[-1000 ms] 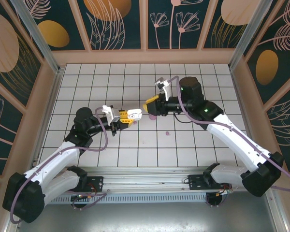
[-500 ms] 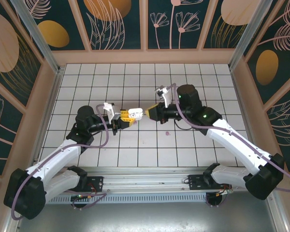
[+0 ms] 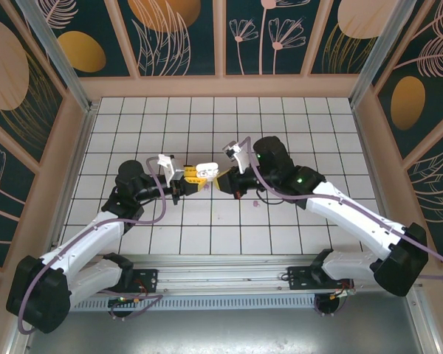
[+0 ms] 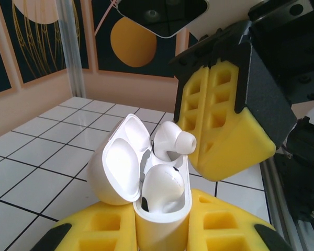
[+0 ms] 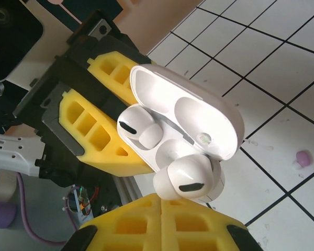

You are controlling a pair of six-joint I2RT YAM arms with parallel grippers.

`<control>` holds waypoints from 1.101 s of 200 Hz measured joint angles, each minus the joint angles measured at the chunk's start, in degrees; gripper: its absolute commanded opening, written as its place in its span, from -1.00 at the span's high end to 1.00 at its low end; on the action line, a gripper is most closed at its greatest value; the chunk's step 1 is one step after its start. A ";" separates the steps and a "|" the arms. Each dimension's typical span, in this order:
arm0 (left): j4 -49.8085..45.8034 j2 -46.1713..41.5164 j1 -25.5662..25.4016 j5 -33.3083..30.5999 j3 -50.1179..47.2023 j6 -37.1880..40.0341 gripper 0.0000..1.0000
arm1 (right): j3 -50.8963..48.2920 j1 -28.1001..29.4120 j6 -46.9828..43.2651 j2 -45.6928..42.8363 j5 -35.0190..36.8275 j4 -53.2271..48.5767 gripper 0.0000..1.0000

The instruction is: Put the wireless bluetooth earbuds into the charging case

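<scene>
My left gripper point(image 3: 190, 177) is shut on the open white charging case point(image 4: 159, 222), which stands upright between its yellow pads with the lid point(image 4: 115, 167) swung back. One white earbud point(image 4: 161, 189) sits in the near socket. My right gripper point(image 3: 223, 182) meets it tip to tip and is shut empty against a second white earbud point(image 5: 191, 177), resting at the mouth of the empty socket point(image 5: 170, 150), partly in. The right wrist view also has the case point(image 5: 209, 112) and the seated earbud point(image 5: 138, 125). A tiny pale purple blob point(image 3: 255, 201) lies on the tiles.
White tiled floor point(image 3: 170, 118) inside a walled booth with wooden trim. The two arms cross the middle of the floor, their bases on the rail at the near edge. A small pale speck point(image 5: 295, 166) lies beside the purple blob point(image 5: 302, 156).
My right gripper has travelled left and slightly down, closing the gap to the case in my left gripper. The left gripper has barely shifted.
</scene>
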 measured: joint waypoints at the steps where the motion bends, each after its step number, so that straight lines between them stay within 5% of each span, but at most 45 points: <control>1: 0.00 0.00 0.00 -0.02 0.00 0.00 1.00 | 0.02 0.00 0.00 0.02 0.00 0.00 0.92; 75: 0.02 -0.02 0.33 -1.14 0.00 0.00 1.00 | 2.56 1.01 0.00 2.60 0.02 -1.07 0.92; 141: -0.74 0.00 0.31 -3.32 0.02 0.04 1.00 | 4.22 1.25 1.57 2.89 0.15 -1.88 0.35; 165: -1.51 0.00 0.31 -3.85 0.02 0.02 1.00 | 4.20 0.04 3.17 1.60 -0.15 -1.86 0.43; 220: -1.55 0.00 0.31 -4.48 0.02 0.00 1.00 | 3.74 -4.07 7.50 -4.72 -0.90 0.09 0.95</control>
